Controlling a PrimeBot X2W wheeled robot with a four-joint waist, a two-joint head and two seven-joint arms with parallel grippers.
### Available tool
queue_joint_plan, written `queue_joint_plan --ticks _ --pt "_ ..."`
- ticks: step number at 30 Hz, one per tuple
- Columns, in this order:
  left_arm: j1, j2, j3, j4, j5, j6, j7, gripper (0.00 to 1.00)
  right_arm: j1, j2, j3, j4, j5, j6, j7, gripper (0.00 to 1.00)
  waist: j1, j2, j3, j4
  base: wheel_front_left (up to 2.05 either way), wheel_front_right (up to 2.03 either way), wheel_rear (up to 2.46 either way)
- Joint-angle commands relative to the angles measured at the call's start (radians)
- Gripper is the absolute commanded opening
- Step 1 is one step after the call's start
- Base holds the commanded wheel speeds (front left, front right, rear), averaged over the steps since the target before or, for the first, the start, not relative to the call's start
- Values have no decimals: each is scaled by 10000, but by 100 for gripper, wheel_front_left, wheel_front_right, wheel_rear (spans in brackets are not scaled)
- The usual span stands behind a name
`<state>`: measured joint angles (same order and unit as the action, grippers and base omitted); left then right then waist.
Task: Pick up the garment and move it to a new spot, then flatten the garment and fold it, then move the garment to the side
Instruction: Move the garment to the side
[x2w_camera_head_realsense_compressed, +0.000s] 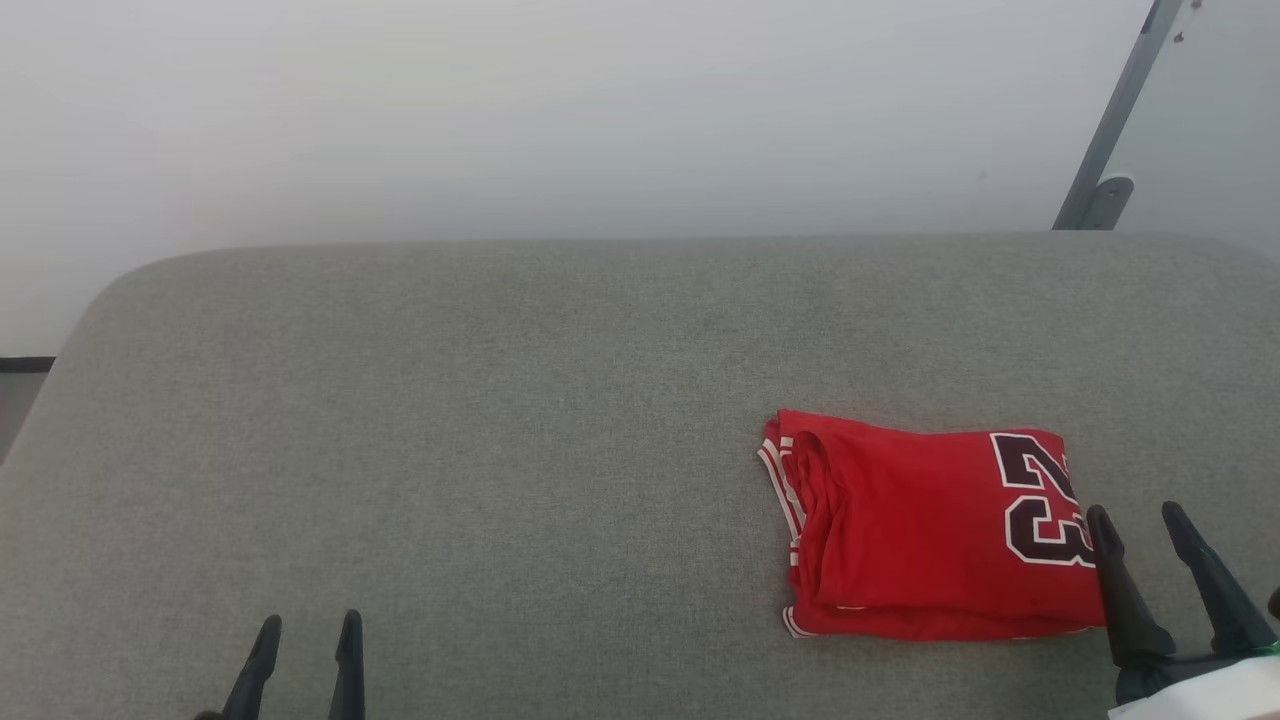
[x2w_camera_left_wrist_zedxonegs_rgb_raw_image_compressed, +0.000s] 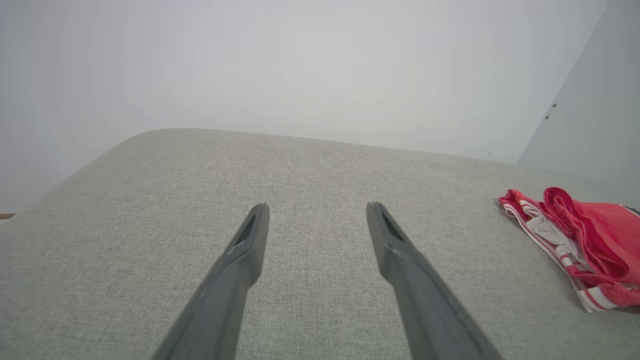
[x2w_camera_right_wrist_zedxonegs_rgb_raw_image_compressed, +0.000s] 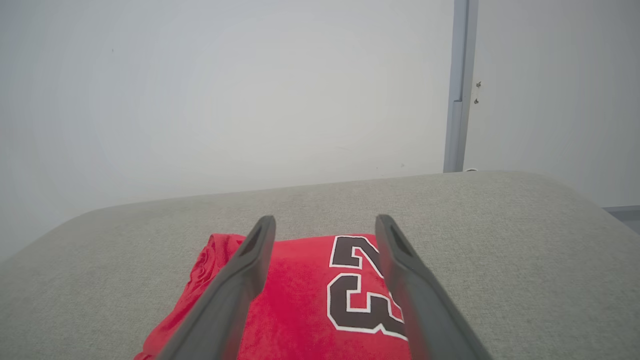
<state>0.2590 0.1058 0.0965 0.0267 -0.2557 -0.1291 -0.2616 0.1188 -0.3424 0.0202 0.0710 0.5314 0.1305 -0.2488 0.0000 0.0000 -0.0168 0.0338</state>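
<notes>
folded red garment (x2w_camera_head_realsense_compressed: 920, 530) lies near the front right edge of the grey fabric surface (x2w_camera_head_realsense_compressed: 500, 450), before a pale wall (x2w_camera_head_realsense_compressed: 600, 110); left gripper (x2w_camera_head_realsense_compressed: 310, 617) and right gripper (x2w_camera_head_realsense_compressed: 1135, 508) both spread.

Red garment (x2w_camera_head_realsense_compressed: 920, 530), folded into a compact, roughly rectangular stack of several layers. Lying flat on the grey surface (x2w_camera_head_realsense_compressed: 500, 450), right of its middle and toward the near edge. Top face smooth, bearing a dark maroon, white-outlined "23" at the right end, digits turned sideways in the head view. Left end showing stacked fold edges with red-and-white striped trim, slightly bunched and uneven; white fabric peeking between layers there.
</notes>
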Motion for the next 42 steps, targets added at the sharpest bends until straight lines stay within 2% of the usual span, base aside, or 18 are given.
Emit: queue_joint_plan --ticks 1,8,12,22,23,24,29,32,36,41,42 --pt "-89 13 -27 -41 19 -15 -43 100 74 64 -40 -55 -49 4 47 100 0 0 4 -6 0 0 0" --pt "-210 -6 -111 -46 13 -15 -43 100 -322 -23 -35 5 -130 4 470 100 0 0 133 5 0 0 0" --pt "-552 -8 -300 5 80 -15 -43 100 -863 -444 102 197 -159 2 1257 100 0 0 445 96 0 0 0" --pt "-2248 213 -1102 212 69 -15 -43 100 -3199 -2469 728 1000 220 2 5409 100 0 0 1918 354 0 0 0" --pt "-2427 218 -1172 247 74 -15 -43 100 -3424 -2587 809 1091 420 2 5855 100 0 0 2059 378 0 0 0" --pt "-2427 218 -1172 247 74 -15 -43 100 -3424 -2587 809 1091 420 2 5855 100 0 0 2059 378 0 0 0" --pt "-3163 175 -1488 396 76 -15 -43 100 -4165 -3194 1111 1444 1750 2 8359 100 0 0 2682 536 0 0 0" --pt "-3466 148 -1616 447 46 -15 -43 100 -4326 -3359 1194 1621 2401 2 9609 100 0 0 2962 608 0 0 0" --pt "-3741 149 -1727 447 10 -15 -43 100 -4407 -3464 1358 1690 2874 4 10731 100 0 0 3278 656 0 0 0" --pt "-3972 241 -1788 518 -36 -15 -43 100 -4388 -3256 1505 1656 3058 4 10962 100 0 0 3562 643 0 0 0" --pt "-4019 258 -1786 549 -41 -15 -43 100 -4413 -3199 1535 1634 3054 4 10912 72 0 0 3605 623 0 0 0"
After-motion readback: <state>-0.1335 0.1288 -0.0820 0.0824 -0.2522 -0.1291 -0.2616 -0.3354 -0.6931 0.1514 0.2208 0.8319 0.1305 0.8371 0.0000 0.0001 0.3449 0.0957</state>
